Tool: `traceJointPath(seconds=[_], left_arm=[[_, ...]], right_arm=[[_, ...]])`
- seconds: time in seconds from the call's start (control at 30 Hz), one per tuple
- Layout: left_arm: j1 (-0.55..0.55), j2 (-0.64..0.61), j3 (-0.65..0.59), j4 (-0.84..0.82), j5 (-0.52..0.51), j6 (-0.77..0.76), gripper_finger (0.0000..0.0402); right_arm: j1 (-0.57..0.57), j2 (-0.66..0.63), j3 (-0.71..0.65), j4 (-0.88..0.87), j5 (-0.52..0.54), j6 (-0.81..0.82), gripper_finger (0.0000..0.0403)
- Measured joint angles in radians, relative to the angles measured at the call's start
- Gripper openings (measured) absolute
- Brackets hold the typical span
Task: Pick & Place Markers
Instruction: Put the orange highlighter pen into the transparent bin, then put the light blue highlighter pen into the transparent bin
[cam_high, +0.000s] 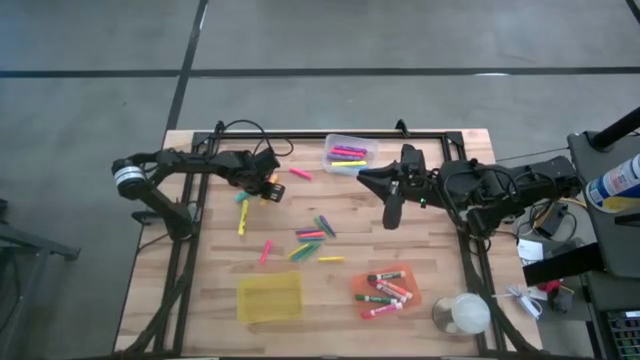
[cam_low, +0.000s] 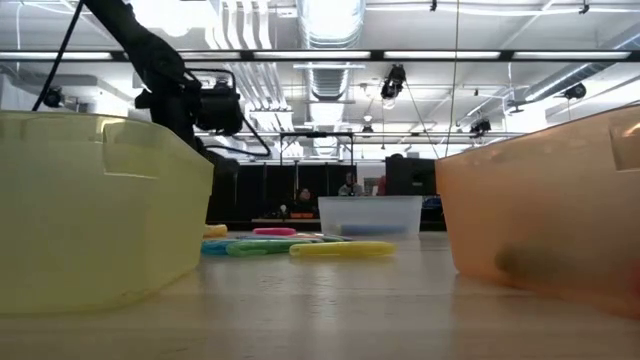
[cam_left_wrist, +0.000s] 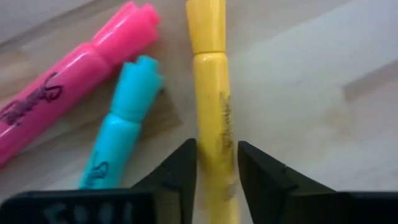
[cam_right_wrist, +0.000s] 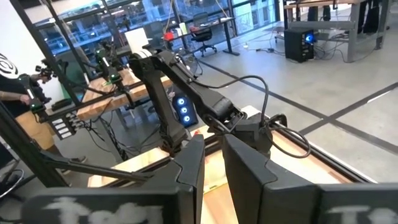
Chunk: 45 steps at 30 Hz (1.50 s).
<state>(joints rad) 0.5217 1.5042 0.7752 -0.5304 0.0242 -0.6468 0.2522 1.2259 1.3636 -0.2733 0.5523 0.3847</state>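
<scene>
My left gripper (cam_high: 269, 189) reaches down at the table's far left and is closing on a yellow marker (cam_left_wrist: 214, 93) that lies flat on the wood. Beside that marker lie a cyan marker (cam_left_wrist: 124, 130) and a pink marker (cam_left_wrist: 74, 81). More markers lie loose mid-table (cam_high: 312, 236), among them a yellow one (cam_high: 241, 221) and a pink one (cam_high: 265, 250). My right gripper (cam_high: 392, 212) hangs high over the table's right half; a narrow gap shows between its fingers (cam_right_wrist: 214, 168), with nothing in it. My left gripper has the yellow marker's barrel (cam_left_wrist: 216, 146) between its two fingers, one on each long side. The fingers (cam_left_wrist: 183, 168) come from above, pointing steeply down, and lie across the marker. The marker lies flat on the table.
A clear bin (cam_high: 350, 152) with pink and yellow markers stands at the far middle. A yellow bin (cam_high: 269, 297) and an orange bin (cam_high: 386, 290) holding white-barrelled markers stand near the front edge. A round clear container (cam_high: 462, 315) sits at the front right.
</scene>
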Motion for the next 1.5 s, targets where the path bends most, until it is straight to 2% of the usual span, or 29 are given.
traceJointPath(seconds=[0.2,0.37,0.73,0.9,1.03,1.2,1.37,1.5], left_arm=[[0.001,-0.002,0.035,-0.001,0.015,0.022,0.0049],[0.0,-0.002,0.073,-0.003,0.031,0.03,0.0022],[0.0,-0.003,0.147,-0.009,0.069,0.023,0.0003],[-0.013,-0.003,0.147,0.015,0.171,0.021,0.0003],[-0.028,-0.003,0.147,0.037,0.18,0.01,0.0003],[-0.032,-0.004,0.147,0.073,0.229,0.017,0.004],[-0.034,-0.004,0.147,0.093,0.229,0.009,0.0105],[-0.034,-0.004,0.147,0.068,0.2,0.001,0.0133]], right_arm=[[-0.006,0.0,0.0,0.0,0.0,-0.003,0.0057],[-0.009,-0.001,0.0,0.001,0.0,0.0,0.0057],[-0.008,-0.001,0.0,-0.002,-0.015,0.013,0.0057],[-0.008,-0.001,0.0,-0.022,-0.038,0.015,0.0057],[-0.008,-0.002,0.0,-0.03,-0.038,0.016,0.0057],[-0.008,-0.001,0.0,-0.097,-0.038,0.017,0.0057],[-0.008,0.001,-0.001,-0.135,-0.037,0.017,0.0057],[-0.008,0.001,-0.001,-0.135,-0.037,0.017,0.0057]])
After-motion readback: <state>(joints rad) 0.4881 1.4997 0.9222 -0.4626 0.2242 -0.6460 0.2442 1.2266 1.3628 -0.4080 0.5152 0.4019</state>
